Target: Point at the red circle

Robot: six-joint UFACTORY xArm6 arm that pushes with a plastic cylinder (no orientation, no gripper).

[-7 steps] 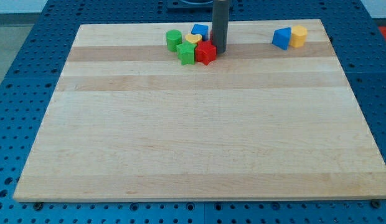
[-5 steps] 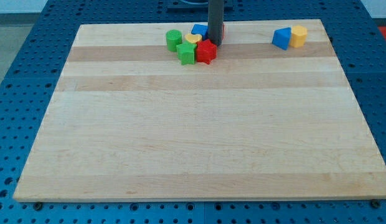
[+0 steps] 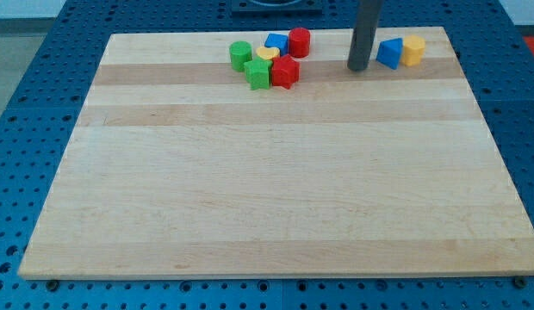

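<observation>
Leftward along the counter's top edge lies my target: the red circle stands at the upper middle of the frame, touching a blue block. My tip rests to its right, just beside the blue block and yellow block. No hand to spread, only a rod. No containers here.

Eight blocks on the wooden board: two red, the red cylinder and the red star-like block; two green, the green cylinder and the green star-like block. Two blue as well, one blue block in the cluster and one blue block at three o'clock of it, plus two yellow, the yellow block and the yellow block. One rod, one tip: my tip.
</observation>
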